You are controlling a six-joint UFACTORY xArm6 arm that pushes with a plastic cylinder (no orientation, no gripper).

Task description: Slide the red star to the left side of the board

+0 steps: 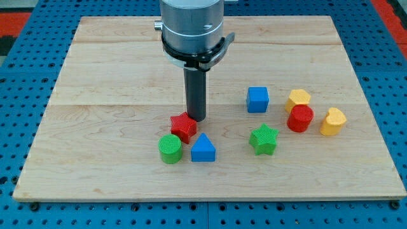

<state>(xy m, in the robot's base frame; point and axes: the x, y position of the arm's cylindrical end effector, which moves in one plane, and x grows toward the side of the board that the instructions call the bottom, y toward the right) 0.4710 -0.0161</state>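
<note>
The red star (183, 126) lies a little left of the board's middle, toward the view's bottom. My tip (196, 119) stands just to the star's upper right, touching or nearly touching it. A green cylinder (170, 149) sits just below-left of the star and a blue triangle (203, 148) just below-right of it, both close to it.
A green star (264, 139) lies right of the blue triangle. A blue cube (257, 99), a yellow hexagonal block (297, 100), a red cylinder (300, 118) and a second yellow block (332, 121) sit at the right. The wooden board (102, 76) lies on a blue pegboard.
</note>
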